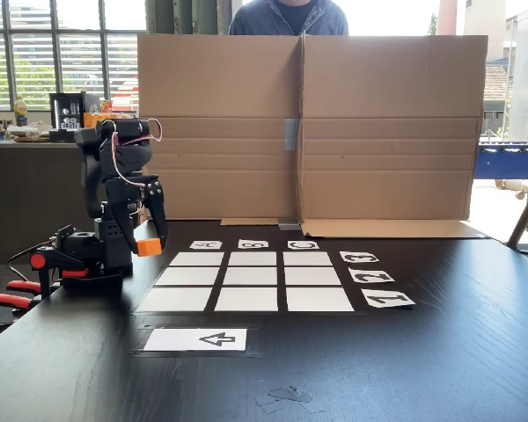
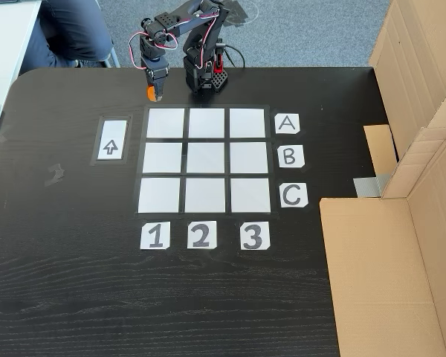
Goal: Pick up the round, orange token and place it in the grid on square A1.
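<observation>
Clamps [image 1: 18,286] with red handles sit at the far left of the table edge in a fixed view. Next I see my black arm [image 1: 114,176] folded over, forearm dropping straight down. Its gripper [image 1: 150,247] is closed around the orange token [image 1: 149,247], lifted clear of the black table [image 1: 440,352]; I can't make out the token's axis. From above, the token [image 2: 152,93] hangs just outside the grid [image 2: 205,160], beside square A1 [image 2: 165,123].
</observation>
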